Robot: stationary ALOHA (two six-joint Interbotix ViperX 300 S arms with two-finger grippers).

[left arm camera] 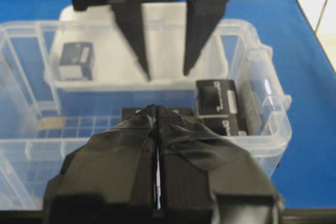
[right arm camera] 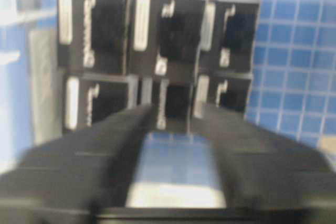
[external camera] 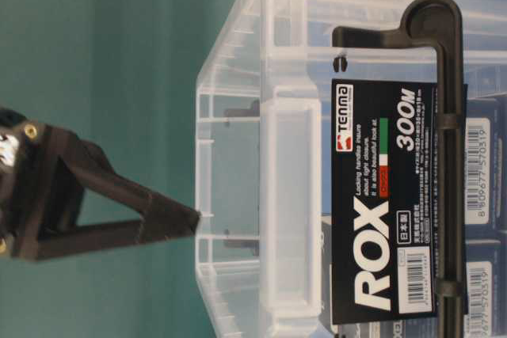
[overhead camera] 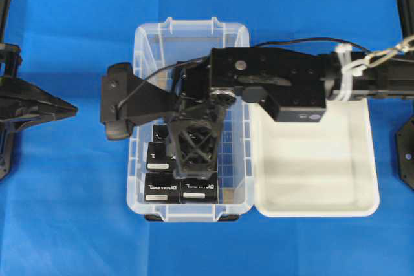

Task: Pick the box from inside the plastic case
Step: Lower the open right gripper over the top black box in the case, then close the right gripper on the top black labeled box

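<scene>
**Several black boxes sitting in the clear case, right arm reaching in over them**

Several identical black boxes with white lettering are lying packed together on the grid floor of the plastic case (overhead camera: pixel 147 50), bunched at the case's near end as the overhead view shows it. One box (overhead camera: pixel 198 191) is lying flat against the near wall, touching its twin beside it. The wrist view over them is showing two rows of such boxes pressed side by side.

Reaching across from the white tray (overhead camera: pixel 362 159), which is sitting just beside the case on its right, the right arm is hanging over the case. The right gripper (overhead camera: pixel 194 172) is pointing down into the case above the cluster of boxes. Its jaws are standing apart, released, with nothing between them; in its own blurred wrist view the two fingers are framing a box in the nearer row without clearly touching it.

Off to the left of the case, well apart from it, the left gripper (overhead camera: pixel 68 109) is hovering over the blue cloth (overhead camera: pixel 65 224), its tip aimed at the case. Its jaws are clenched, pads pressed together with nothing between them.

Inside the tray, the left wrist view is showing one more black box (left arm camera: pixel 76 61), seen through the case's clear walls.
</scene>
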